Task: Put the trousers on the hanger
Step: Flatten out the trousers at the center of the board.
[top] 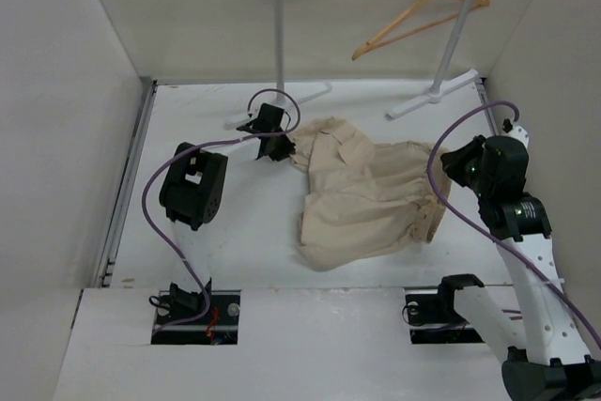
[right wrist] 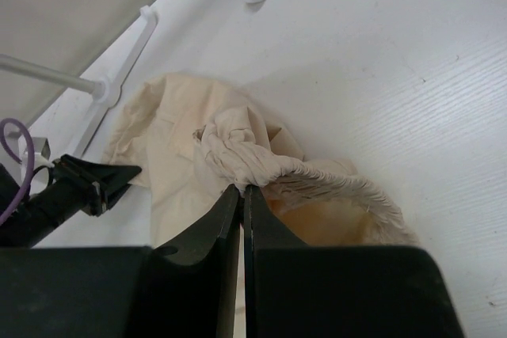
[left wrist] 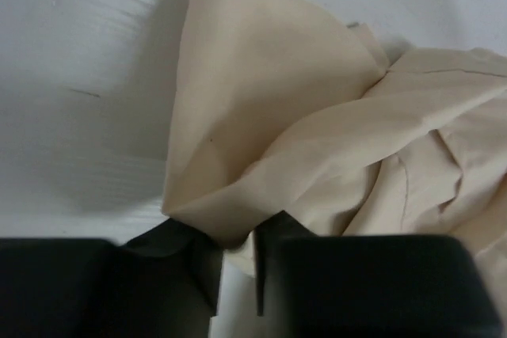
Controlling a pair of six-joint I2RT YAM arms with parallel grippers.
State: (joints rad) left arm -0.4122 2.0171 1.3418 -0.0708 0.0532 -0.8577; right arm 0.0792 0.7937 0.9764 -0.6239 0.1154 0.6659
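Note:
The beige trousers [top: 366, 196] lie crumpled on the white table between both arms. My left gripper [top: 279, 145] is shut on a fold of cloth at their far left corner; in the left wrist view the cloth [left wrist: 261, 108] is pinched between the jaws of the left gripper [left wrist: 236, 244]. My right gripper [top: 449, 173] is shut on the gathered waistband [right wrist: 261, 160] at the trousers' right end, with the right gripper [right wrist: 242, 190] almost fully closed on it. The wooden hanger [top: 420, 14] hangs tilted from the rail at the back right, apart from both grippers.
The white clothes-rail stand has two posts [top: 279, 25] [top: 462, 25] and feet [top: 435, 97] on the table's far side, just behind the trousers. White walls close in on the left, right and back. The left gripper also shows in the right wrist view [right wrist: 95, 186].

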